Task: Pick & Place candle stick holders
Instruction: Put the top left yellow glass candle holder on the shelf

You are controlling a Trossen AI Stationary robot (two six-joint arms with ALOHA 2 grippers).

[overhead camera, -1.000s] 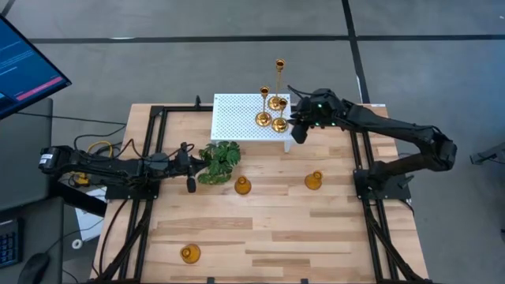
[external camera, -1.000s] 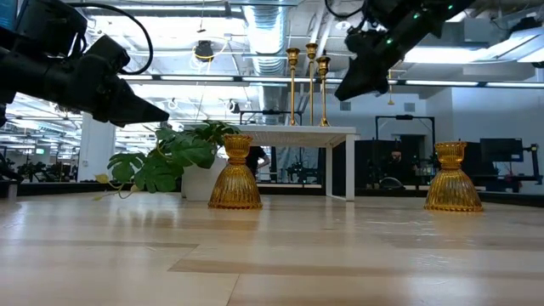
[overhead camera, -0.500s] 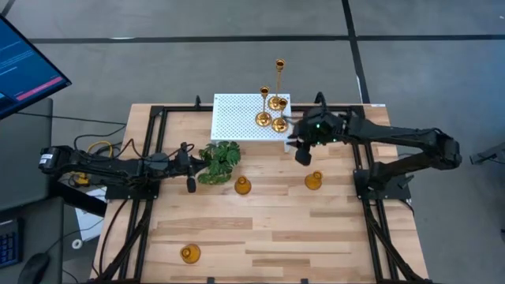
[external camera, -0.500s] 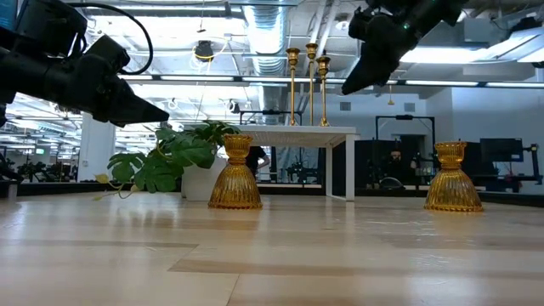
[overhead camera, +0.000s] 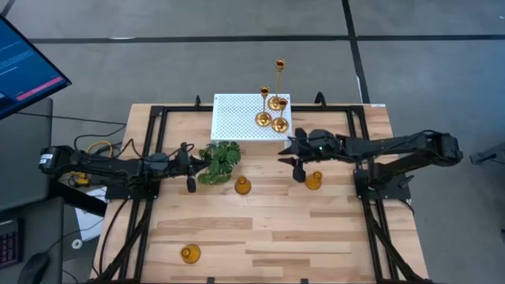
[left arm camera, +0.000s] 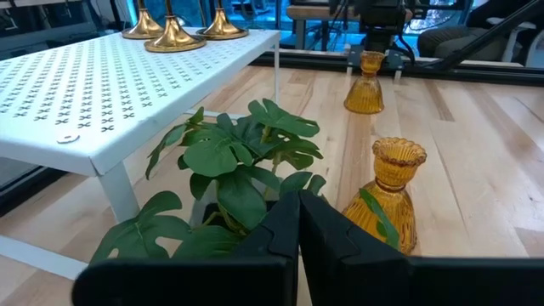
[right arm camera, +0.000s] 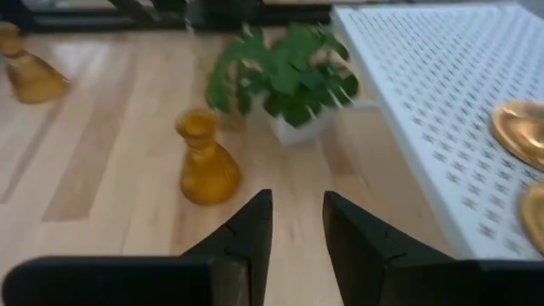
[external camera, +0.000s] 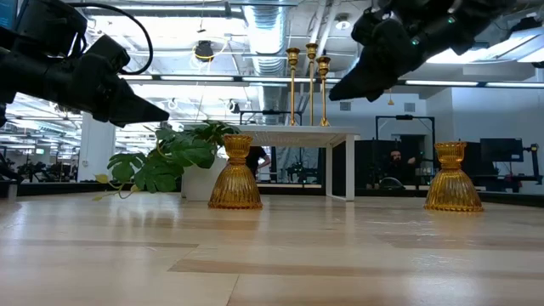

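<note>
Desk [overhead camera: 268,229]: pale blond wood planks w/ visible grain, black metal frame round the edges. Platform [overhead camera: 241,118]: white, perforated, regular grid of small holes; cross-shaped cut-outs in left wrist view. Tall candle stick holders [overhead camera: 272,110]: shiny gold. Squat candle stick holders [overhead camera: 242,186]: translucent amber, ribbed. Plant [overhead camera: 220,160]: dark green leaves, white pot. Both arms black; right gripper [overhead camera: 297,169] black, green light on its wrist. Floor grey w/ dark seams.

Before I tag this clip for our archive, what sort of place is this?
Probably a robotics lab or open workshop: exposed ceiling ducts overhead, a wooden workbench fenced by a black metal frame, and a monitor beside it.
</note>
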